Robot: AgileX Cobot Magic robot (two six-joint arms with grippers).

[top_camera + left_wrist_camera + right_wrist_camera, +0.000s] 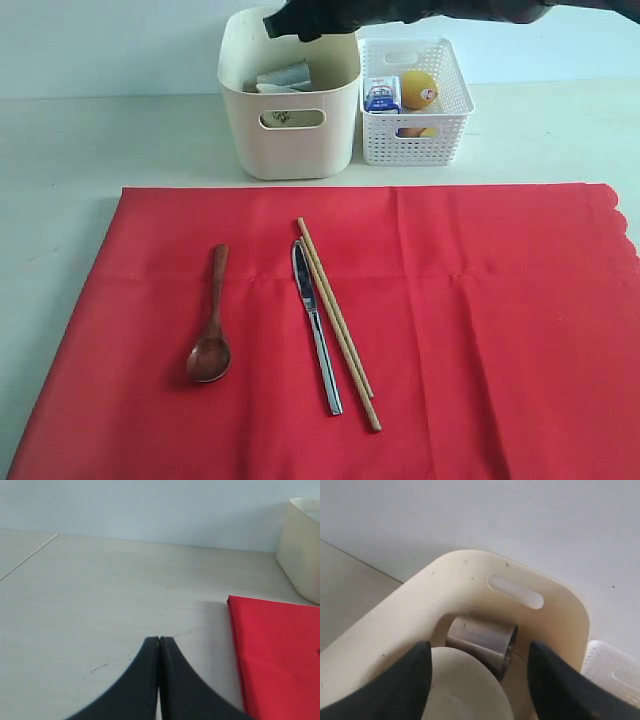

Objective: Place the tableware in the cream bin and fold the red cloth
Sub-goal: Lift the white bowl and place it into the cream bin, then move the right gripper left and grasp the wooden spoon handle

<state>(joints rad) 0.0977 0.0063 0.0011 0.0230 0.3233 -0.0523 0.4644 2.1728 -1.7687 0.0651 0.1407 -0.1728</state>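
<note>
Red cloth (pixel 480 340) is carrying spoon (pixel 212 330), knife (pixel 316 330), chopsticks (pixel 338 325); your right gripper (pixel 480 649) is gaping empty over the cream bin (pixel 290 140), left gripper (pixel 159 641) closed. You're risking snagging cloth when pinching those.

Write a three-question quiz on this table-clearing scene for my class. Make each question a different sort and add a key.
1. True or false: the steel cup lies inside the cream bin.
2. Multiple choice: which tableware lies on the red cloth?
A. the wooden spoon, the steel knife and the chopsticks
B. the wooden spoon alone
C. the steel knife and the steel cup
3. Short answer: which has its jaws shut, the left gripper or the right gripper?

Key: 1 true; 2 A; 3 the left gripper.
</note>
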